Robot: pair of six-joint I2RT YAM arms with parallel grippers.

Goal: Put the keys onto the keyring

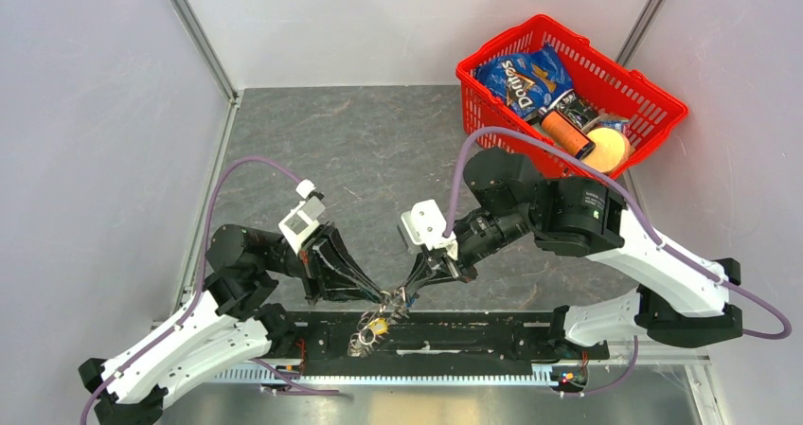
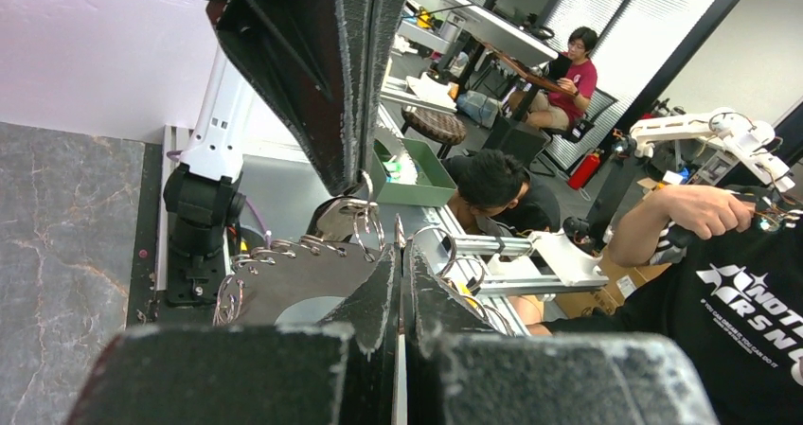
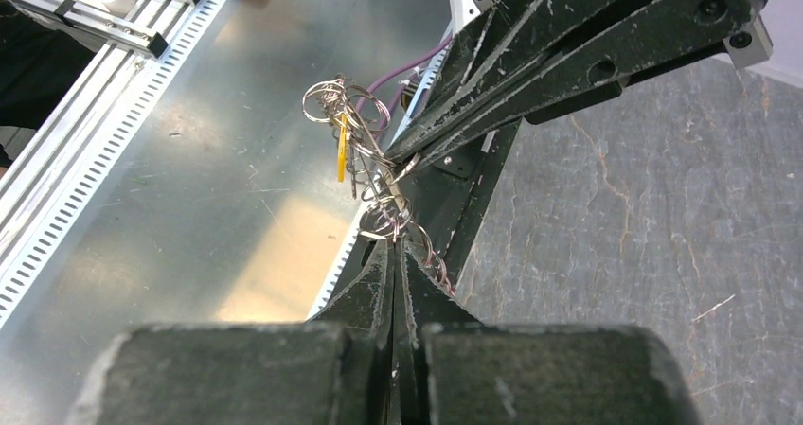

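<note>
While left pincer [image 1: 381, 295] and right pincer [image 1: 409, 292] both clench keyring [image 3: 379, 207], opposing pulls may slip it, dropping yellow key [image 3: 341, 150]

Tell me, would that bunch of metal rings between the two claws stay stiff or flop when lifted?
Probably stiff: the bunch of metal rings looks threaded around the edge of a stiff flat plate, trailing away from where the left gripper and right gripper pinch it. The yellow tag hangs free, so would likely swing. Thin wire suggests light weight.
</note>
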